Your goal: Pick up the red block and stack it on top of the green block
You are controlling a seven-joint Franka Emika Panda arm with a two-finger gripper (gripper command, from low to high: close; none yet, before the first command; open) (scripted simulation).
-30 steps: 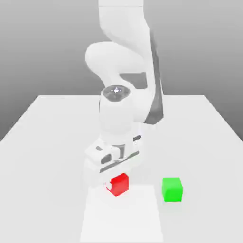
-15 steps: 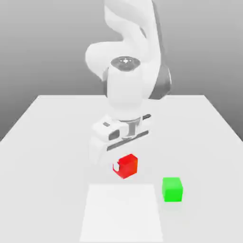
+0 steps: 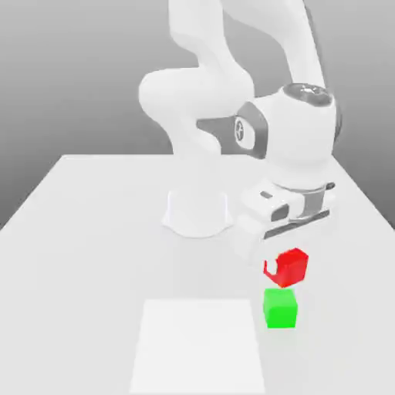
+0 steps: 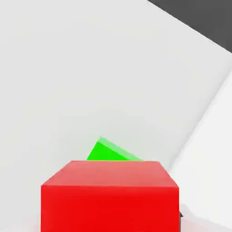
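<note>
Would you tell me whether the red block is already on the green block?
Not yet: the red block hangs in the gripper just above the green block.

I see a small bright red matte cube (image 3: 291, 268) with plain, unpatterned faces, and a small bright green matte cube (image 3: 280, 308), equally plain. The flat tabletop (image 3: 92, 254) is pale grey-white, with a whiter square patch (image 3: 199, 347) near its front edge.

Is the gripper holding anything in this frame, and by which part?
Yes: the gripper holds the red block by its opposite side faces, lifted off the table just above the green block.
</note>
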